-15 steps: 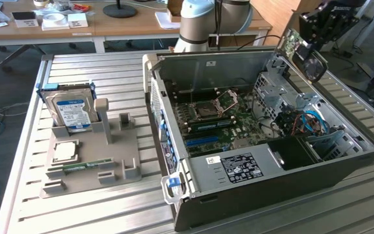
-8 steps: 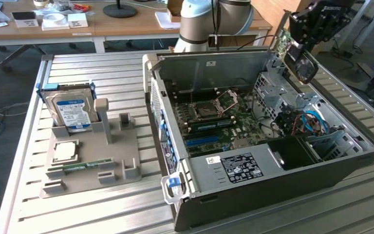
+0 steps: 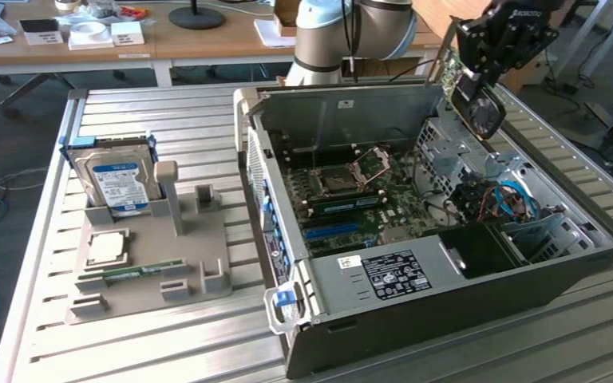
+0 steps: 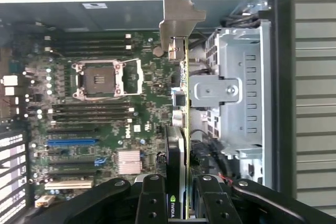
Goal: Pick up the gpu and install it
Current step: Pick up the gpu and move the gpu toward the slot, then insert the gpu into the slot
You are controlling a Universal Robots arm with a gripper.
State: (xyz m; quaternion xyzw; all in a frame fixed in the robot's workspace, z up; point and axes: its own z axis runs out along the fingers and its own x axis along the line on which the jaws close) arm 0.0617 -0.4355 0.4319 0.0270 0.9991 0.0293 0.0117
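The gpu (image 3: 475,100), a thin card with a green board, black fan face and silver end bracket, hangs above the far right corner of the open computer case (image 3: 424,279). My gripper (image 3: 488,56) is shut on its upper end. In the wrist view the gpu (image 4: 181,103) is edge-on, with its metal bracket (image 4: 176,19) pointing away from me. It runs between the motherboard (image 4: 105,93) and the silver drive cage (image 4: 236,93). My gripper (image 4: 182,195) clamps the card from both sides with black fingers (image 4: 152,203). The card is clear of the board below.
A grey fixture tray (image 3: 205,263) on the exterior view's left holds a blue-labelled hard drive (image 3: 115,179), a processor (image 3: 108,247) and a memory stick (image 3: 136,274). The board has an empty processor socket (image 4: 100,80) and a blue slot (image 4: 71,141). A cluttered desk (image 3: 211,36) stands behind.
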